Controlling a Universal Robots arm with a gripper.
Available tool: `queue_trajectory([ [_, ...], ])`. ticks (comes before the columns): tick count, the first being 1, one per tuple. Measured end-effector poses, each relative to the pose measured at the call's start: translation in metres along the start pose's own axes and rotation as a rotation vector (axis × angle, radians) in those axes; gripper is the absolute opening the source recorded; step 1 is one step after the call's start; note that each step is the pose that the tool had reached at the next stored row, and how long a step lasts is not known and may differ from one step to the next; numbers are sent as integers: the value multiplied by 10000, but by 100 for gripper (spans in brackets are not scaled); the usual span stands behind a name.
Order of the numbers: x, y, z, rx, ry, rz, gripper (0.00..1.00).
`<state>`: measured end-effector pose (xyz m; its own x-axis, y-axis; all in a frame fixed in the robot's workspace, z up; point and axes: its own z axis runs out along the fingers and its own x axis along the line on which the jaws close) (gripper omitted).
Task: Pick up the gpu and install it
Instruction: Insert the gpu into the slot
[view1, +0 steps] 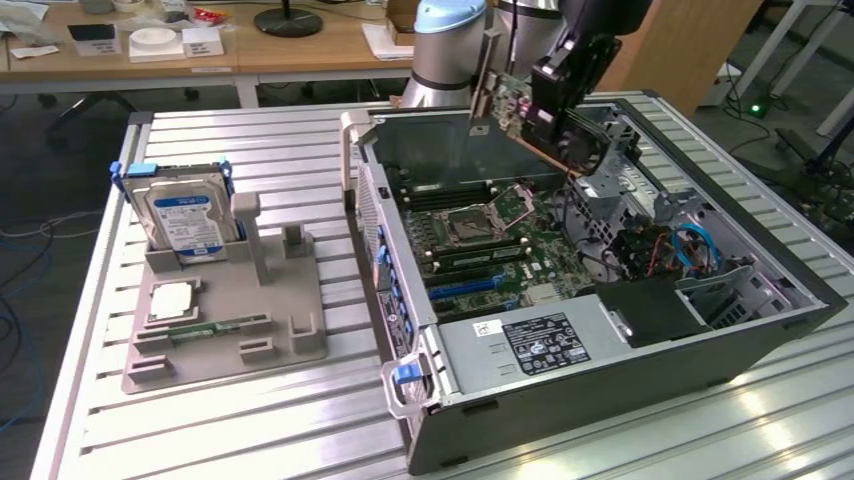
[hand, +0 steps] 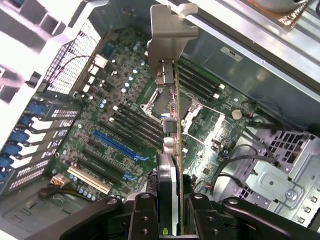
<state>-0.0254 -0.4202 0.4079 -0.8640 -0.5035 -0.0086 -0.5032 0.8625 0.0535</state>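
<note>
GPU (hand: 169, 127) pinched in my gripper (hand: 167, 212), up over the open PC case (view1: 614, 340)

So my gripper has its fingers (hand: 139, 216) squeezed on both faces of the card. The card hangs edge-on to the wrist camera, with the silver bracket (hand: 172, 25) at its far end. In the exterior view it's tilted in the air over the far end of the case, above the motherboard (hand: 115, 112). It looks clear of the slots, but I honestly can't be sure from these angles. Over on the exterior view's left, the hard drive (view1: 183, 220) stands upright in the grey holder (view1: 254, 300) on the slatted surface (view1: 267, 140).
</note>
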Motion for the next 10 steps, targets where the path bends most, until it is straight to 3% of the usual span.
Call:
queue_trajectory([
  [10,5,-8,0,-9,58,-1083,29],
])
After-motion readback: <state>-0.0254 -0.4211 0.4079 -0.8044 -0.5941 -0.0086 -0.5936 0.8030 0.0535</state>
